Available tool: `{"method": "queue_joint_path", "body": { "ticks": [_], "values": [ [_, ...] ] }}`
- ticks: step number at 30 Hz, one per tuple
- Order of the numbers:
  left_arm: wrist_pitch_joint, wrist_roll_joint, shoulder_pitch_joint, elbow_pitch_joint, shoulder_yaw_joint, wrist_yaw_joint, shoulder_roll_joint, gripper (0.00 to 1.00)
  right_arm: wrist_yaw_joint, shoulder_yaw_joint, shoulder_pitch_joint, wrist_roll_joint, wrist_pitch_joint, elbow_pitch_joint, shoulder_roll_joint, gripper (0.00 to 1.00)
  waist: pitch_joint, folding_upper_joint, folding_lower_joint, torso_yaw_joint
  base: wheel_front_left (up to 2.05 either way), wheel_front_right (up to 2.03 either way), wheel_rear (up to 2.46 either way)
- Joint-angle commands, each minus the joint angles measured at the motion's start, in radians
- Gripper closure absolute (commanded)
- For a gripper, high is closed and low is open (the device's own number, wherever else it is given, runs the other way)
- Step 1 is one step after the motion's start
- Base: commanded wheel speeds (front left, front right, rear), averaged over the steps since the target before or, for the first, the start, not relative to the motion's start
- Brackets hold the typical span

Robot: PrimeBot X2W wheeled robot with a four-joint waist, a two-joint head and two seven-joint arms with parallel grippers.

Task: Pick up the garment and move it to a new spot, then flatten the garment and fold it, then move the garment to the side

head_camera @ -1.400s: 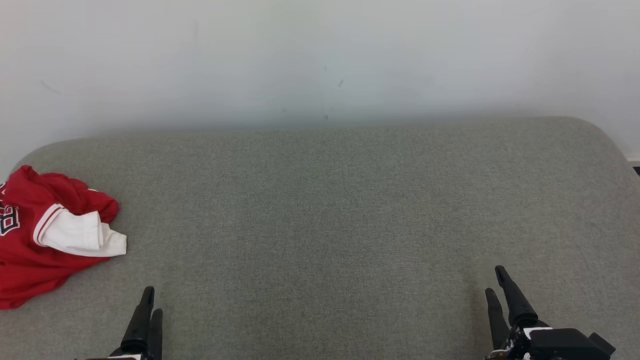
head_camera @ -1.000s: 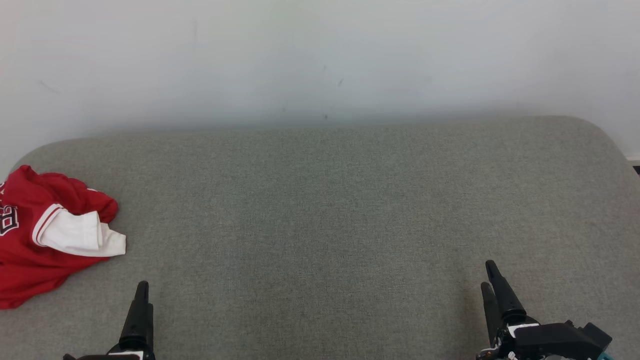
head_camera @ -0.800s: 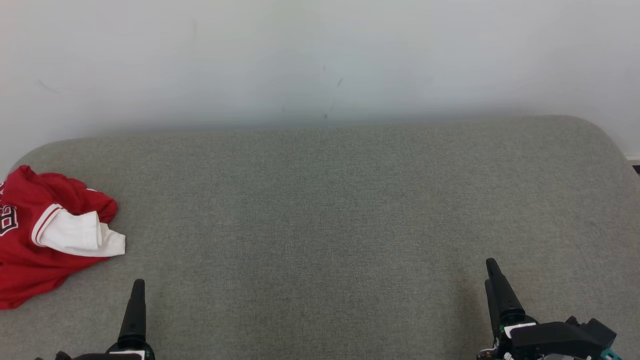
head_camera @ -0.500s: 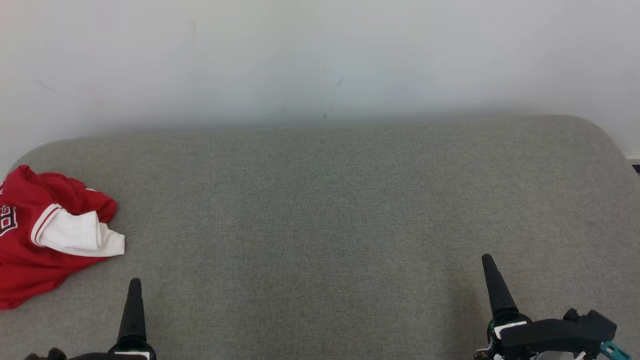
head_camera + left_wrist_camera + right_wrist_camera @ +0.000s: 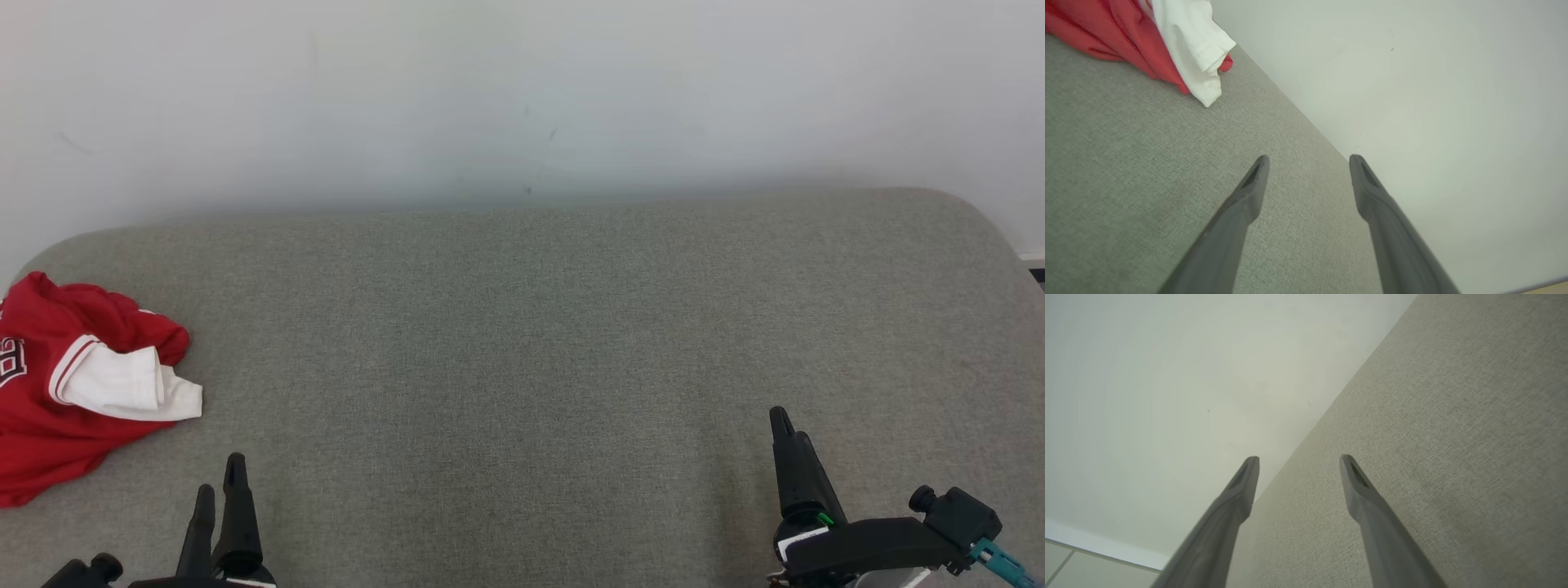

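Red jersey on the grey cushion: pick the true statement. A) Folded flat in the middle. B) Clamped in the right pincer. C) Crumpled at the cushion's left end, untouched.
C: the red jersey lies bunched at the left end of the grey cushion, apart from the open left pincer.

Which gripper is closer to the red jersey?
The left gripper, low beside the red jersey; the right gripper sits far off across the grey cushion.
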Motion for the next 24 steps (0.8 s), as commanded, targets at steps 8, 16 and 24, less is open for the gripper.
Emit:
{"method": "queue_joint_path", "body": {
  "ticks": [8,16,24],
  "values": [
    [-0.035,0.185,0.014,-0.032,-0.025,-0.012,0.012,0.00,-0.001,0.023,0.001,-0.174,-0.035,-0.028,-0.001,0.00,-0.002,0.0000,0.0000,0.001,0.00,0.00,0.00],
    [-0.056,0.286,0.023,-0.046,-0.030,-0.018,0.021,0.00,-0.001,0.033,0.003,-0.285,-0.055,-0.031,-0.001,0.00,-0.003,0.0000,0.0000,0.002,0.00,0.00,0.00],
    [-0.081,0.407,0.032,-0.059,-0.040,-0.021,0.034,0.00,-0.001,0.039,0.006,-0.418,-0.081,-0.033,-0.001,0.00,-0.003,0.0000,0.0000,0.002,0.00,0.00,0.00]
  ]
}}
